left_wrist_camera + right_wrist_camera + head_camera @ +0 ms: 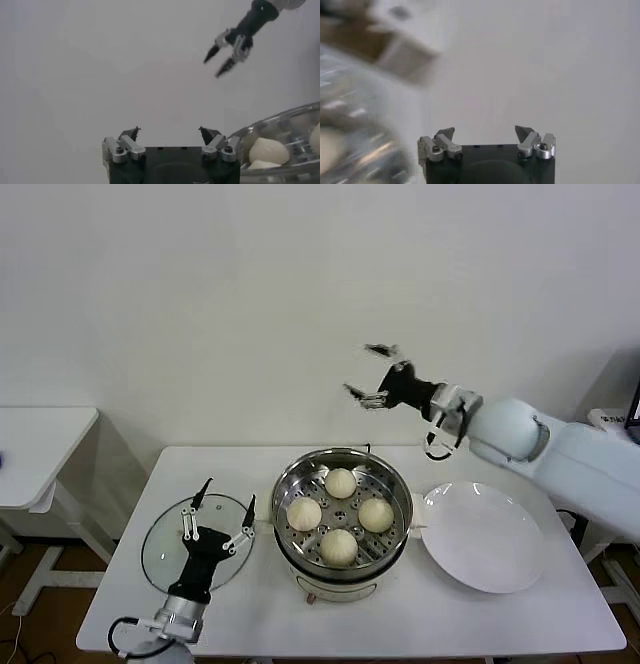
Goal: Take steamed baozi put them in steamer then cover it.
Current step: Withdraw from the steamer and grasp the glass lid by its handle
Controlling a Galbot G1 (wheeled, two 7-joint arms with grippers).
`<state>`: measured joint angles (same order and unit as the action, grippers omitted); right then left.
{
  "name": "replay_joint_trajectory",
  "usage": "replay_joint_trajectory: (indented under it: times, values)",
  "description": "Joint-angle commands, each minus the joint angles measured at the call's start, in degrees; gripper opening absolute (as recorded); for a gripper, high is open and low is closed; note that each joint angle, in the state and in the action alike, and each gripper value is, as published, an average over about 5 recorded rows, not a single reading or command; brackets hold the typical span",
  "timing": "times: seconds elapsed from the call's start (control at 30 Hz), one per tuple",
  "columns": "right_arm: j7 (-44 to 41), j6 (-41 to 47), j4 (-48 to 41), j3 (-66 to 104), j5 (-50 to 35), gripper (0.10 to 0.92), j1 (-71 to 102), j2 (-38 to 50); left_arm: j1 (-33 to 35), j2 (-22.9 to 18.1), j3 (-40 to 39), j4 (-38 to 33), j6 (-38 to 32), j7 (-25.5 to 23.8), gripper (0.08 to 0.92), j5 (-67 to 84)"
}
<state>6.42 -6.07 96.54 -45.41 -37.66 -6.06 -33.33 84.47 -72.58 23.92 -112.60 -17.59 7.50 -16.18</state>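
Observation:
The steamer (342,474), a shiny steel basket on a cream pot base, stands mid-table with several cream-white baozi (340,482) inside it. The cover (162,546), a glass lid with a metal rim, lies flat on the table left of the steamer. My left gripper (226,498) hovers over the cover, open and empty, pointing toward the wall. My right gripper (366,372) is raised high behind the steamer, open and empty. In the left wrist view my left gripper (169,131) faces bare wall, with the steamer's rim (280,119) and a baozi (269,150) beside it.
An empty white plate (486,536) lies right of the steamer. A second white table (40,446) stands apart at the far left. The right wrist view shows my right gripper (485,131) before the wall and blurred shapes at one side.

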Motion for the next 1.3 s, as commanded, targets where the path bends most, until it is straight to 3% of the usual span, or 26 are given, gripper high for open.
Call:
replay_joint_trajectory:
  times: [0.03,0.27,0.53,0.93,1.3]
  values:
    - [20.75,-10.11,-0.23,46.85,6.77,0.823,48.47,-1.9,-2.41,-0.51,0.67,1.81,2.33,2.13,0.823,-8.91]
    - [18.42,-14.02,-5.02,64.78,14.91,0.823,65.97,-16.32,-3.15,-0.62,3.62,4.8,2.93,3.07,0.823,-18.13]
    - [14.35,-17.26,-7.31,72.9,18.88,0.823,77.09,-27.1,-0.78,3.14,8.5,10.9,6.04,4.1,0.823,-37.29]
    - [11.05,-18.17,-7.35,73.73,20.4,0.823,81.54,-31.35,0.3,4.33,11.5,21.52,8.57,10.15,0.823,-58.96]
    - [10.86,-18.26,-8.06,73.22,22.27,0.823,81.53,-33.68,-2.62,3.96,9.64,24.99,9.0,10.97,0.823,-61.62]
